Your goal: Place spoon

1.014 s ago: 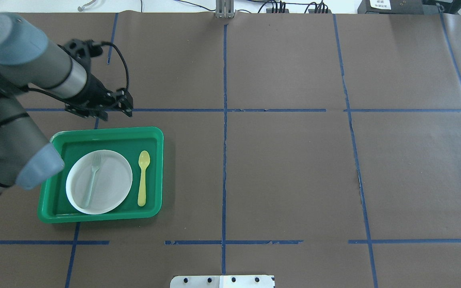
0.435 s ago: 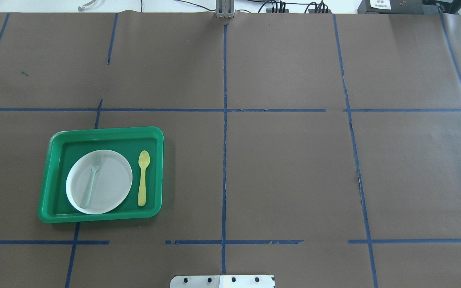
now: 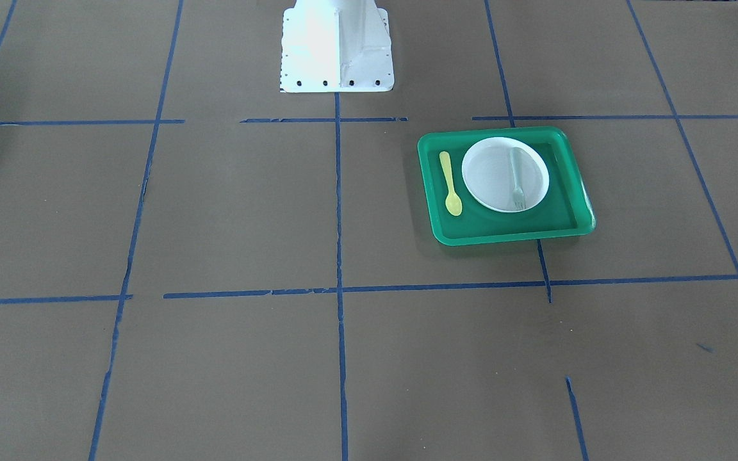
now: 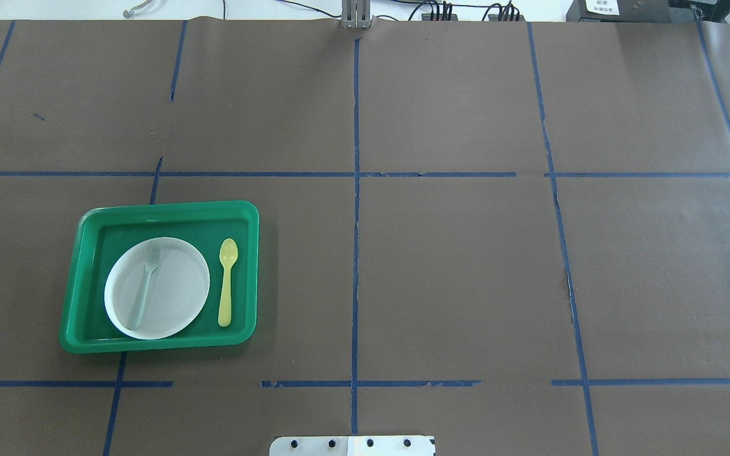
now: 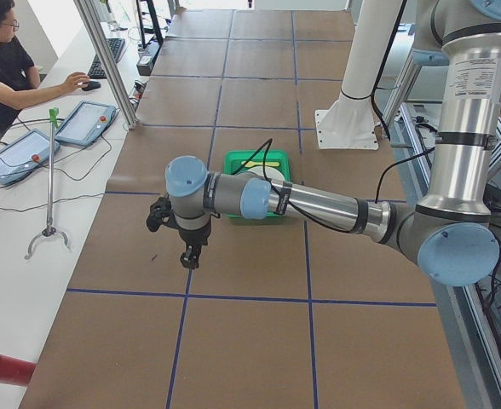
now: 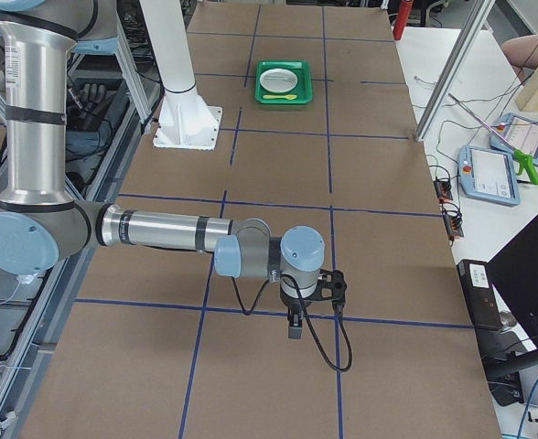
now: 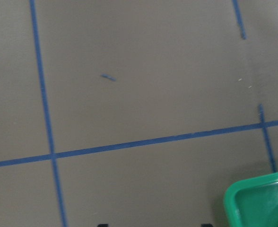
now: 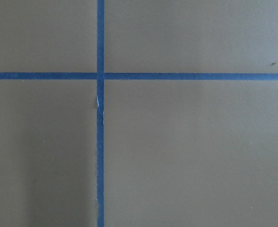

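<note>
I note the tray (image 4: 149, 344) on the table (image 4: 466, 266), in the robot's left half. Plate (image 4: 178, 285) in the tray, toward its left side; fork (image 4: 145, 288) on the plate. Spoon (image 4: 226, 285) in the tray just right of the plate, bowl end away from the robot. Left gripper (image 5: 189, 256) over the table left of the tray; right gripper (image 6: 294, 329) well apart, toward the table's right end.

The left gripper (image 5: 187, 258) and right gripper (image 6: 293, 330) both point downward, held far out.
</note>
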Motion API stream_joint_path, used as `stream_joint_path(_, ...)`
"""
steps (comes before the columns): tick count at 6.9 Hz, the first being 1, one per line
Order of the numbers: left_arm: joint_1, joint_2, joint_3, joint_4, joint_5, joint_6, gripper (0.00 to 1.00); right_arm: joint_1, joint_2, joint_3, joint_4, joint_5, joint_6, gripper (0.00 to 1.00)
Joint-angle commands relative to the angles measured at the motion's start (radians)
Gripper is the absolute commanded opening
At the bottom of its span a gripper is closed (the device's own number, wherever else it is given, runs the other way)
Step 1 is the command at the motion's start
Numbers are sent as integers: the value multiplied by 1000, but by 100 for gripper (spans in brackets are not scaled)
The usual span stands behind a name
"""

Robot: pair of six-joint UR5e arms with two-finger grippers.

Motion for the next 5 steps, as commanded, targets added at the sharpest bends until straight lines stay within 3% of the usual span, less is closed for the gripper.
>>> stream_joint_path(1, -79, -11, 71, 103, 0, 76, 72, 0, 0, 0, 0, -1, 0, 100)
stream_joint_path(2, -82, -20, 64, 140, -5, 79, 75, 0, 0, 0, 0, -1, 0, 100)
stream_joint_path(3, -82, 2, 55, 121, -5, 84, 86, 0, 0, 0, 0, -1, 0, 100)
stream_joint_path(4, -82, 36, 56, 40, -7, 84, 100, 0, 0, 0, 0, -1, 0, 100)
stream_joint_path(5, -84, 88, 53, -44, -7, 82, 100, 0, 0, 0, 0, -1, 0, 100)
